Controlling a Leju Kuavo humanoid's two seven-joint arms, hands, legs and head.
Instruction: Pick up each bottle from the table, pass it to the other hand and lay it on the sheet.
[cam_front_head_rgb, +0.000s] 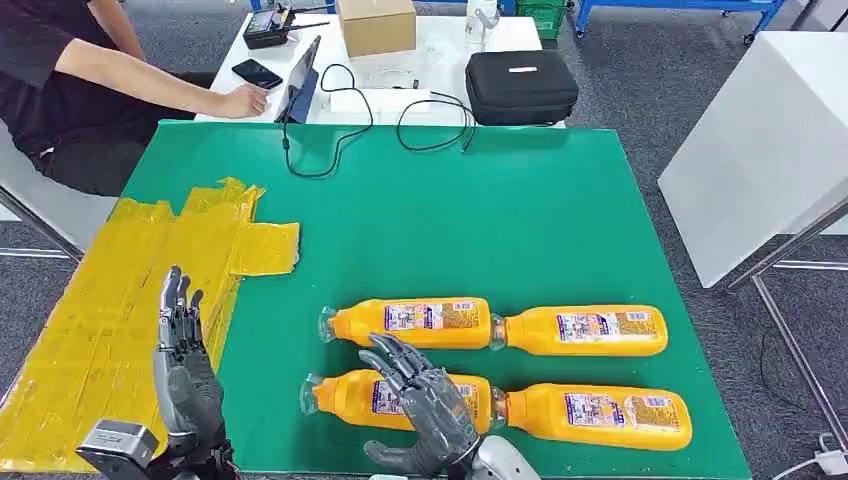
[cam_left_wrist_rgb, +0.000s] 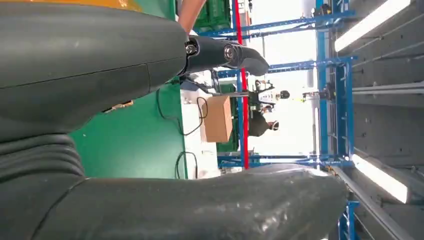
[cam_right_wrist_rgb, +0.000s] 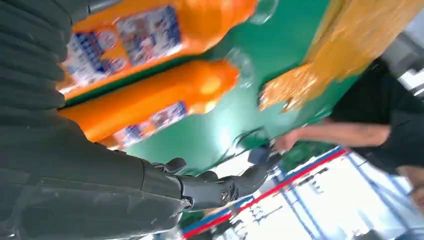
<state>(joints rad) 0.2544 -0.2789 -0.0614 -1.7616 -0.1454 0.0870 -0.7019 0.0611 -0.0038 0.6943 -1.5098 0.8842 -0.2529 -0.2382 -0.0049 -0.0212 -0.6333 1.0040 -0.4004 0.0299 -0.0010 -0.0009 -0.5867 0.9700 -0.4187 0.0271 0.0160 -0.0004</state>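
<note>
You were looking down on a green table (cam_front_head_rgb: 560, 200), and every place here is given from its near edge, the one closest to the robot.

Far left along that edge, a crumpled yellow sheet (cam_front_head_rgb: 120, 290) was taped flat and ran back toward the middle of the table. The left hand (cam_front_head_rgb: 185, 365) stood upright over the sheet's near part, fingers straight and apart, holding nothing.

Moving right, four orange bottles lay on their sides in two rows, caps pointing left. The front left bottle (cam_front_head_rgb: 350, 395) was nearest the edge, with the right hand (cam_front_head_rgb: 425, 405) hovering over its body, fingers spread and curved, empty. You could tell that the fingers were not touching it. Behind it lay the back left bottle (cam_front_head_rgb: 415, 323); right of these came the front right bottle (cam_front_head_rgb: 600, 415) and the back right bottle (cam_front_head_rgb: 590, 330), each with its cap close against the base of its left neighbour.

At the far side, a person's hand (cam_front_head_rgb: 245, 100) rested on a white desk (cam_front_head_rgb: 440, 45).

Risks, as judgement: the round bottle could roll under closing fingers, and since the pairs lay nearly end to end, a nudge could shove the front right bottle. The handover could also slip, because smooth plastic gives little grip.
</note>
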